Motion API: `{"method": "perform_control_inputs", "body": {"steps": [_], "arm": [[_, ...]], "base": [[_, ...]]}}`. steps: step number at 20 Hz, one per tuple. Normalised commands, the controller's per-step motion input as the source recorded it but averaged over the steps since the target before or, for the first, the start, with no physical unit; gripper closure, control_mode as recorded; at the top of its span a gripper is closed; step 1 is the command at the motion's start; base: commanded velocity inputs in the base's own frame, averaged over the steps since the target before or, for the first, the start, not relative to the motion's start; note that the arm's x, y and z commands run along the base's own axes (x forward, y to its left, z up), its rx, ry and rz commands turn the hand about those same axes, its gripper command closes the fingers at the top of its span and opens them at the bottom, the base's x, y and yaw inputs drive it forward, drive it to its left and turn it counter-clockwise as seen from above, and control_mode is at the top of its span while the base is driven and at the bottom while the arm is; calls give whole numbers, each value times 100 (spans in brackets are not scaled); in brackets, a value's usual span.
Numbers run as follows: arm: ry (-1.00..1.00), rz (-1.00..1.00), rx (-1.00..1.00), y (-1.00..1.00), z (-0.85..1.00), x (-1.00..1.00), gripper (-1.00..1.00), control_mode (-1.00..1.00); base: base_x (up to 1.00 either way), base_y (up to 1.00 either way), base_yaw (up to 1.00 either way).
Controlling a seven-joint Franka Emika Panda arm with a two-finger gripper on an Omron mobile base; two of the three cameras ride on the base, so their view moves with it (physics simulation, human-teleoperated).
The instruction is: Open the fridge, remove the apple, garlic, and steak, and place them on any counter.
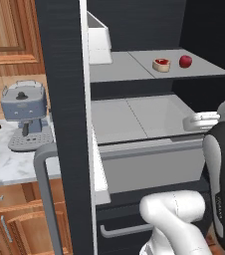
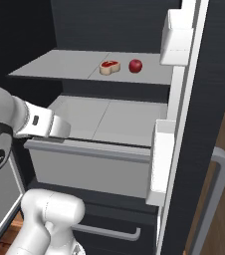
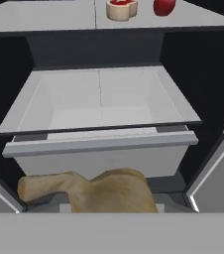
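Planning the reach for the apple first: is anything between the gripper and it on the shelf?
Nothing visible blocks it. The fridge doors stand open, and the apple sits on the grey shelf with the steak to its left, not in front.

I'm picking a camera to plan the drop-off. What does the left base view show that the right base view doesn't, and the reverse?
Left base view: the counter with a grey-blue coffee machine on it, beside the open fridge.
Right base view: the white door bins on the fridge's right door.
Both: the steak and the apple side by side on the upper shelf, with the white drawer below.
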Motion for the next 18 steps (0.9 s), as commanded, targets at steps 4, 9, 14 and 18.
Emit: {"method": "perform_control_inputs", "body": {"steps": [4, 9, 14, 18], "arm": [[0, 0, -5, 10, -4, 0, 100, -100], [0, 0, 0, 0, 0, 0, 100, 100], [0, 0, 0, 0, 0, 0, 100, 100], [0, 0, 0, 0, 0, 0, 100, 100]], "base": [[0, 0, 0], [-11, 1, 0], [-90, 0, 0], [-100, 0, 0]]}}
